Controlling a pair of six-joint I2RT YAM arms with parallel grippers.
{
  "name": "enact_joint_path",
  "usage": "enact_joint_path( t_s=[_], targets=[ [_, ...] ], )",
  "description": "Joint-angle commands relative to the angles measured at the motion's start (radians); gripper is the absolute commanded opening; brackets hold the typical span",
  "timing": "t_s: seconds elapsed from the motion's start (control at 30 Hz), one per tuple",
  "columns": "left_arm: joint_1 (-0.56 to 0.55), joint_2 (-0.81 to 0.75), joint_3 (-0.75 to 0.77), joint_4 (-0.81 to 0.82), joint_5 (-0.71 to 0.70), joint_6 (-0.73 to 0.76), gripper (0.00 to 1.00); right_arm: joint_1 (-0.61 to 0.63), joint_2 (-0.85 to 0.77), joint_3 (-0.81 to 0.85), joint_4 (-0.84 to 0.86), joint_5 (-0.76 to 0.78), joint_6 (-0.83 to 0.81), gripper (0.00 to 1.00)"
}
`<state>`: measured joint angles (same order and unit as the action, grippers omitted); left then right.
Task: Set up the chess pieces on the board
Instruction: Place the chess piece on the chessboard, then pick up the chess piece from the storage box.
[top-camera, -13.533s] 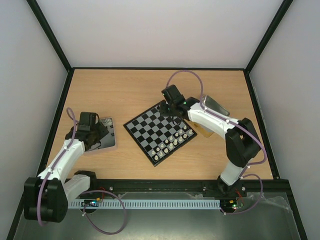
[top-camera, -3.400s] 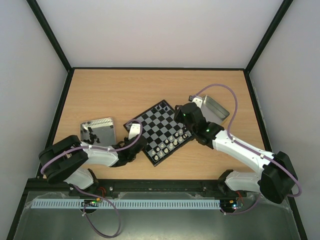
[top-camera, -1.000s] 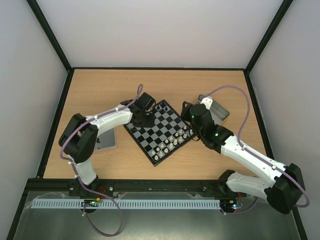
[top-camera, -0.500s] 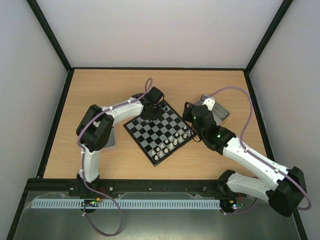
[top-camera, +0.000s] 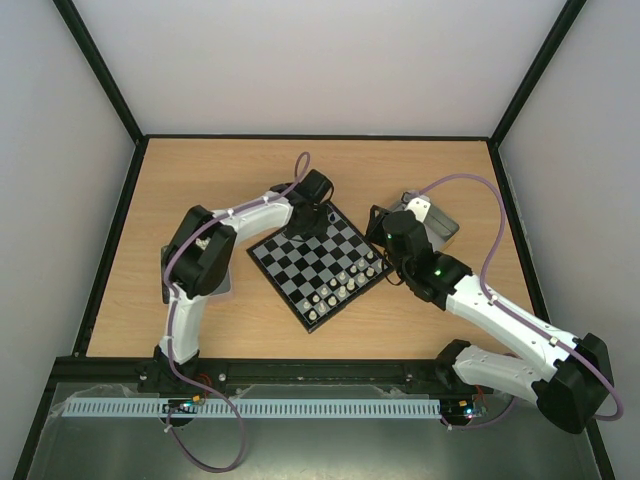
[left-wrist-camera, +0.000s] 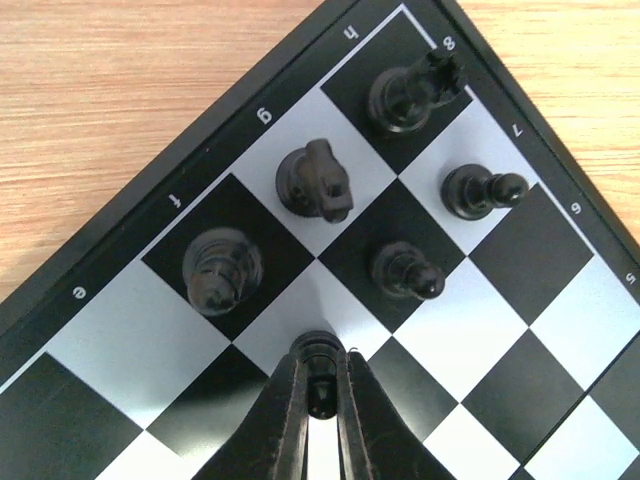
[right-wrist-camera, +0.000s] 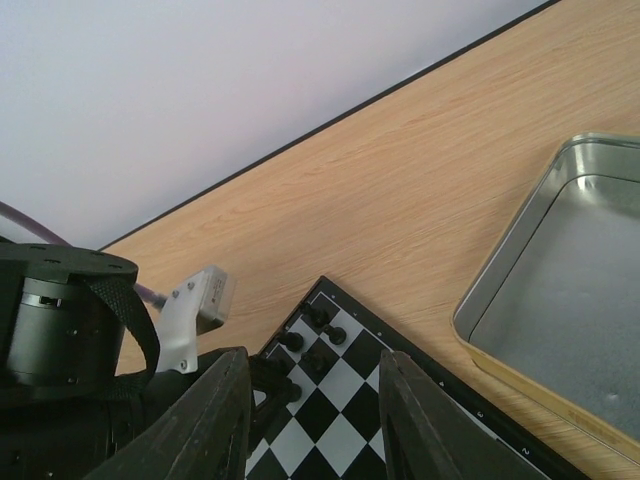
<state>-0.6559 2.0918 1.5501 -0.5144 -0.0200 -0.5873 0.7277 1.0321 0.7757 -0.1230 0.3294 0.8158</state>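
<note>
Left claw pinches a small black piece at the corner of the board.
Five other black pieces stand close by; right claw is spread, near a metal tin.

Table: light tan wood grain, thin black rim. Board: black & grey-white checks, thin black border w/ tiny white letters & nos. Black chessmen at board's far corner: glossy black. White chessmen along board's near-right edge: pale, silvery. Left arm & right arm: white shells, black joints; small green light on right arm. Cables: purple. Left gripper: black, w/ a black piece between its fingers. Right gripper: black too. Tin nr table's right edge: dull silver inside, yellowish outer wall. Walls: plain pale grey-white.
</note>
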Motion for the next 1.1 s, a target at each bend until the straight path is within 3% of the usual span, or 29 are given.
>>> enact_joint_path(
  t_s=[0.0,0.37,0.6,0.87,1.07],
  targets=[
    [0.003,0.036,0.02,-0.026,-0.011,-0.006,0.08,-0.004,-0.017,-0.015,-0.012,0.037,0.003,0.35],
    [0.004,-0.015,0.011,-0.037,0.023,0.008,0.29,-0.003,-0.015,-0.015,-0.009,0.03,0.004,0.35],
    [0.002,-0.122,-0.049,-0.031,0.083,0.004,0.37,-0.002,-0.012,-0.015,-0.002,0.022,0.007,0.35],
    [0.017,-0.39,-0.259,-0.008,0.032,-0.011,0.41,-0.004,-0.019,-0.019,0.002,0.022,0.007,0.35],
    [0.143,-0.678,-0.511,0.033,-0.02,-0.103,0.41,-0.004,-0.009,-0.019,0.013,0.01,0.009,0.35]
  ],
)
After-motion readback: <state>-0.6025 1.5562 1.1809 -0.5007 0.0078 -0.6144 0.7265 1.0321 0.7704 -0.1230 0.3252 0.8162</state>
